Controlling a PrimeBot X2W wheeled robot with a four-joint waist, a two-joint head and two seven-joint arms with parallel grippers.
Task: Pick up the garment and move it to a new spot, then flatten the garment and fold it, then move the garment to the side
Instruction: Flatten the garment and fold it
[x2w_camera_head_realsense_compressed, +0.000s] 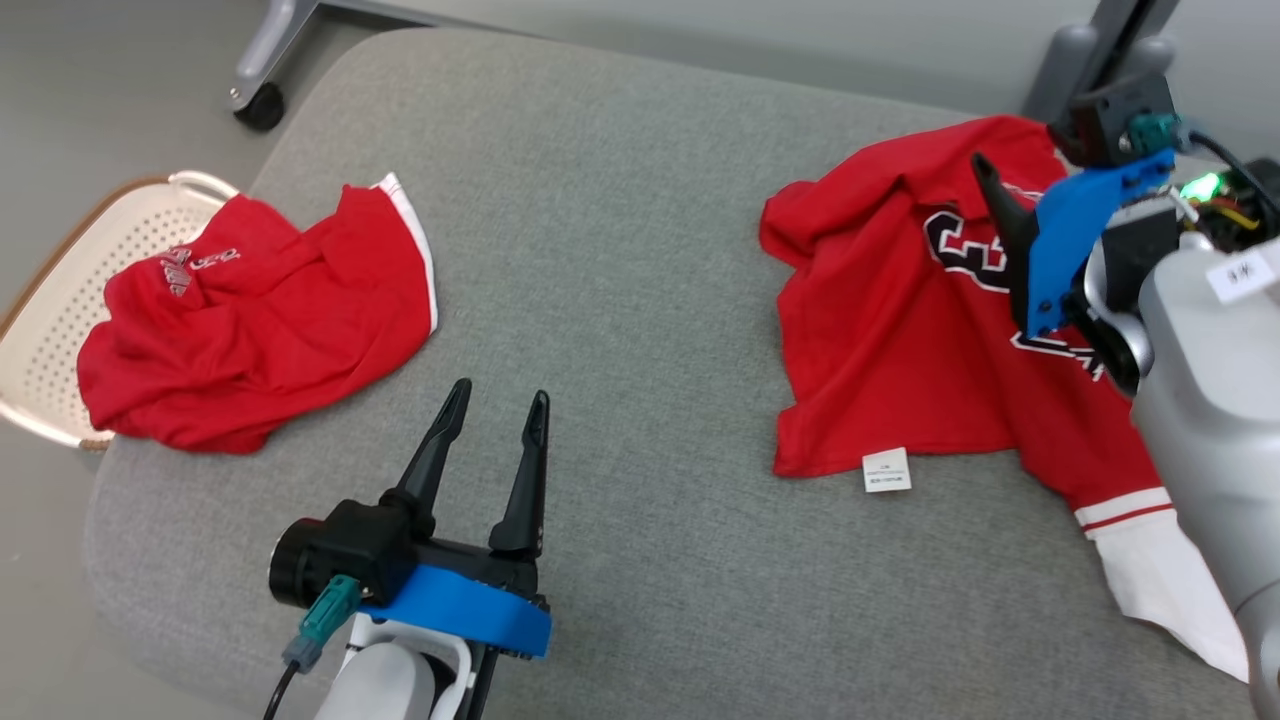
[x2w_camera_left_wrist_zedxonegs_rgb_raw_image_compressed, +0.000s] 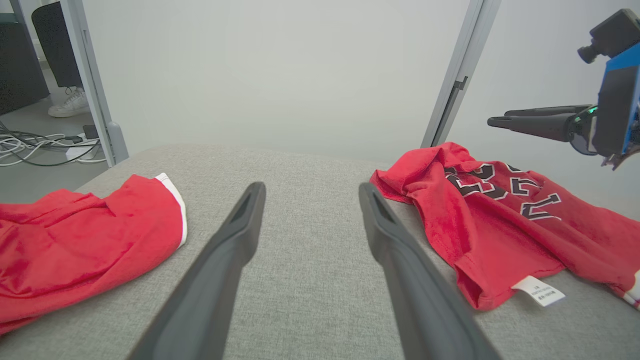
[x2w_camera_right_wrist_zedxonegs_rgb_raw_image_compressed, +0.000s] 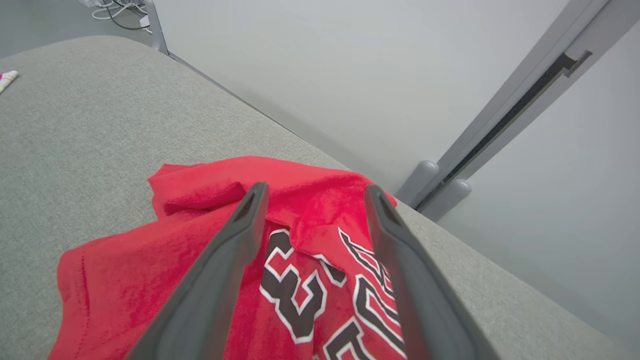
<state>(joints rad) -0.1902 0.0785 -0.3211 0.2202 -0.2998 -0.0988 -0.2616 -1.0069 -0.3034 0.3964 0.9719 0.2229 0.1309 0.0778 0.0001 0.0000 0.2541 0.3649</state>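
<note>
A crumpled red jersey (x2w_camera_head_realsense_compressed: 900, 340) with black lettering, a white tag (x2w_camera_head_realsense_compressed: 886, 470) and a white-striped sleeve (x2w_camera_head_realsense_compressed: 1150, 540) lies on the right of the grey padded table (x2w_camera_head_realsense_compressed: 620, 250). My right gripper (x2w_camera_head_realsense_compressed: 990, 175) hangs open just above the jersey's upper part, its fingers (x2w_camera_right_wrist_zedxonegs_rgb_raw_image_compressed: 235, 250) straddling the lettering (x2w_camera_right_wrist_zedxonegs_rgb_raw_image_compressed: 295, 295) without holding cloth. A second red garment (x2w_camera_head_realsense_compressed: 260, 330) lies bunched at the left edge. My left gripper (x2w_camera_head_realsense_compressed: 500, 392) stands open and empty over bare fabric near the front, between the two garments (x2w_camera_left_wrist_zedxonegs_rgb_raw_image_compressed: 311, 189).
A white perforated basket (x2w_camera_head_realsense_compressed: 60, 290) sits under the left garment, off the table's left edge. A grey frame post (x2w_camera_head_realsense_compressed: 1090, 50) rises behind the jersey, and a caster wheel (x2w_camera_head_realsense_compressed: 262, 105) stands at the far left. Cables (x2w_camera_left_wrist_zedxonegs_rgb_raw_image_compressed: 30, 147) and a white shoe (x2w_camera_left_wrist_zedxonegs_rgb_raw_image_compressed: 72, 105) are on the floor.
</note>
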